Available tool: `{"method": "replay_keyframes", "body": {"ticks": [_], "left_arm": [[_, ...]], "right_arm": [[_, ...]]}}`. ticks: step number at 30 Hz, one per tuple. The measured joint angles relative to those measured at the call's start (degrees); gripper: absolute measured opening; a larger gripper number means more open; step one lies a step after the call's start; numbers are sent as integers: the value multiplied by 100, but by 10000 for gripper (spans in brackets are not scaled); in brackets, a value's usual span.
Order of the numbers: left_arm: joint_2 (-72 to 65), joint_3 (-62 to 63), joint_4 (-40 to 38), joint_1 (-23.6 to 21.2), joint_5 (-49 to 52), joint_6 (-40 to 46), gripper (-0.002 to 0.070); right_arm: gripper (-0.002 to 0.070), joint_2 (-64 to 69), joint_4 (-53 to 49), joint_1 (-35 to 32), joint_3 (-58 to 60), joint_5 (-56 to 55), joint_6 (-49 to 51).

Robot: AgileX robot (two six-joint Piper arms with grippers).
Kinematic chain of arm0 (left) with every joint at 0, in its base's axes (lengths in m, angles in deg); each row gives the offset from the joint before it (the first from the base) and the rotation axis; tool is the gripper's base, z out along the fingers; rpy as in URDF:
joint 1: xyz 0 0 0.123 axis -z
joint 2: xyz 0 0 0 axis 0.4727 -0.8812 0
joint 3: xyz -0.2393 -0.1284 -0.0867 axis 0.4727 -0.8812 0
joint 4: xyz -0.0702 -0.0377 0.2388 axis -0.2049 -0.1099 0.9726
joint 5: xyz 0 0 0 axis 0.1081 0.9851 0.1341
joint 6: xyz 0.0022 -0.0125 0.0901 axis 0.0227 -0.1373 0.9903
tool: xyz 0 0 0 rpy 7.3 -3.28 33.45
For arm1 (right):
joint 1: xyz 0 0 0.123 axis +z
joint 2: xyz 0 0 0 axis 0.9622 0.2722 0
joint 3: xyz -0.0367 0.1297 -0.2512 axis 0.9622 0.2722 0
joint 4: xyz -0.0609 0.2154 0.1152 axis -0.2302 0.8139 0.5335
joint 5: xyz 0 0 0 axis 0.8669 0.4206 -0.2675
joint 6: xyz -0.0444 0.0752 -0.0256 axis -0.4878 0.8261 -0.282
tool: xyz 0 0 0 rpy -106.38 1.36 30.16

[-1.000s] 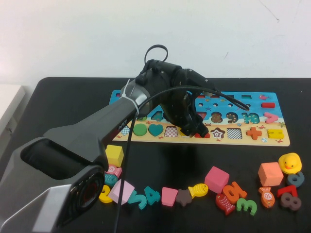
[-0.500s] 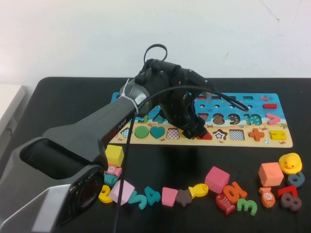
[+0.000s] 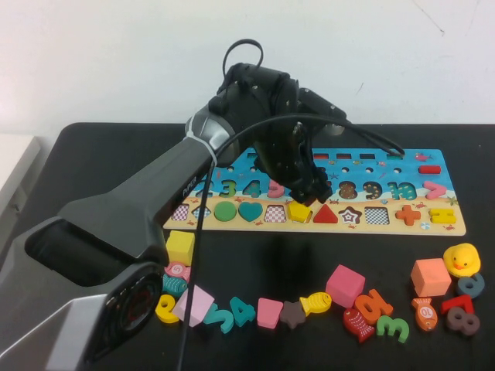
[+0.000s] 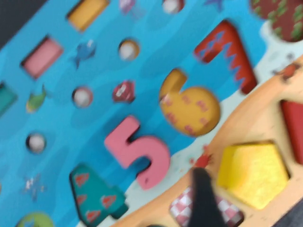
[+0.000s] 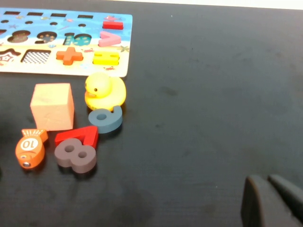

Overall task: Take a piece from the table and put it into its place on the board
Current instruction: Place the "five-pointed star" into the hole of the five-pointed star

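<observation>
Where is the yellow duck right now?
In the high view, the yellow duck sits on the table's right side, below the board, right of the orange cube, touching the blue number piece.

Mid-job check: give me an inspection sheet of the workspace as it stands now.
Surface: black table.
Job's things: board lies flat; yellow pentagon sits in its slot.
Clutter: loose pieces along the near edge, with duck, orange cube, pink cube.
Grippers: left gripper just above the pentagon; right gripper over bare table, away from the board, shut.
Cables: black cable loops along the left arm.
Surroundings: white wall.
</observation>
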Motion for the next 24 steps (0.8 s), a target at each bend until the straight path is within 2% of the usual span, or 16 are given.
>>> {"method": "replay_keyframes", "body": {"ticks": [3,5,8,12,18,24], "left_arm": [[0,0,180,0,53,-312,281],[0,0,246,-37,53,-427,132],[0,0,316,-101,42,-498,36],[-59,0,338,-202,42,-559,6],[-273,0,-188,-240,61,-559,0],[-272,3,-379,-180,75,-489,0]], "right_arm": [[19,0,0,0,0,0,0],[18,0,0,0,0,0,0],[18,0,0,0,0,0,0],[19,0,0,0,0,0,0],[18,0,0,0,0,0,0],[18,0,0,0,0,0,0]]}}
